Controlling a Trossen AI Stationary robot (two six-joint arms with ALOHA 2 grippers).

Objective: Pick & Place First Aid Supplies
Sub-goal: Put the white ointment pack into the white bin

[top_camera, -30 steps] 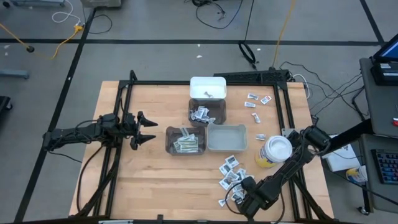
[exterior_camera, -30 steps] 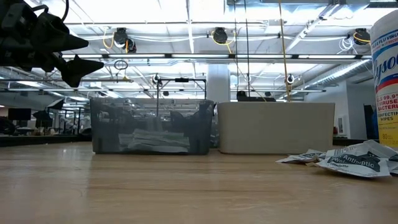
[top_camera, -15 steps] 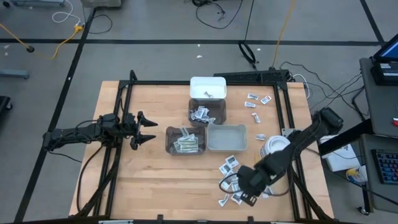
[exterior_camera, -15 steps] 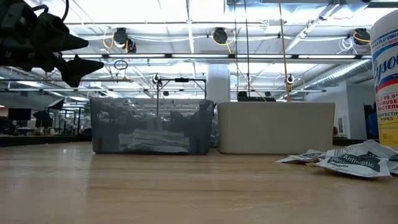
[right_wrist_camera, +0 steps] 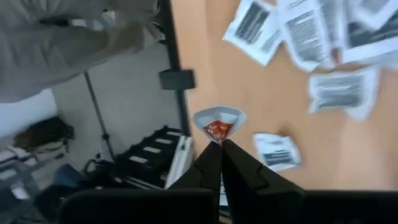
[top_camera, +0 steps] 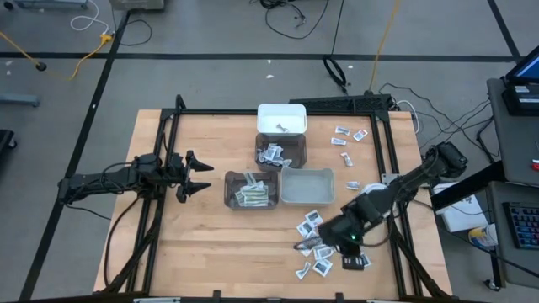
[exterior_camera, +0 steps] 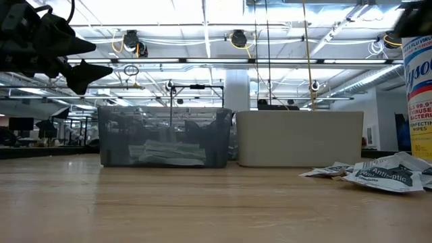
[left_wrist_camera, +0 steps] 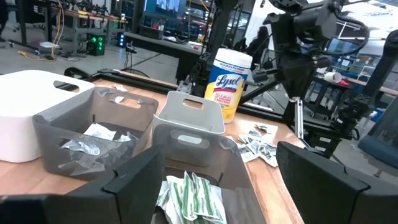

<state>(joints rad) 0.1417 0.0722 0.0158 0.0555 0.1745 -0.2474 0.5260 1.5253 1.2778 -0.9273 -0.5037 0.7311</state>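
Observation:
The first aid supplies are small flat white packets. Several lie loose on the wood near the table's near right (top_camera: 317, 229) (right_wrist_camera: 323, 37) (exterior_camera: 381, 174), and a few more lie at the far right (top_camera: 347, 135). My right gripper (top_camera: 301, 246) (right_wrist_camera: 219, 144) hovers over the near pile, shut on a tiny white packet with a red mark (right_wrist_camera: 219, 124). My left gripper (top_camera: 199, 175) (left_wrist_camera: 217, 186) (exterior_camera: 86, 58) waits open above the table's left half, left of the bins. My right gripper pinches the red-marked packet by its lower edge (right_wrist_camera: 218, 138) between the two fingertips (right_wrist_camera: 210, 155). The rest of the packet sticks out beyond the tips. It appears lifted clear of the table, with the loose packets lying below it.
Four small bins stand mid-table: a white one (top_camera: 281, 118), two dark ones holding packets (top_camera: 280, 152) (top_camera: 251, 189) and a light grey one (top_camera: 307, 186). A yellow canister (left_wrist_camera: 231, 78) (exterior_camera: 418, 88) stands right of them, under my right arm. Bare wood lies at the near left.
My right arm has risen, with only a small shift sideways over the table. Its gripper now hangs over the near pile of packets. The arm now covers the canister in the high view. My left arm has kept still.

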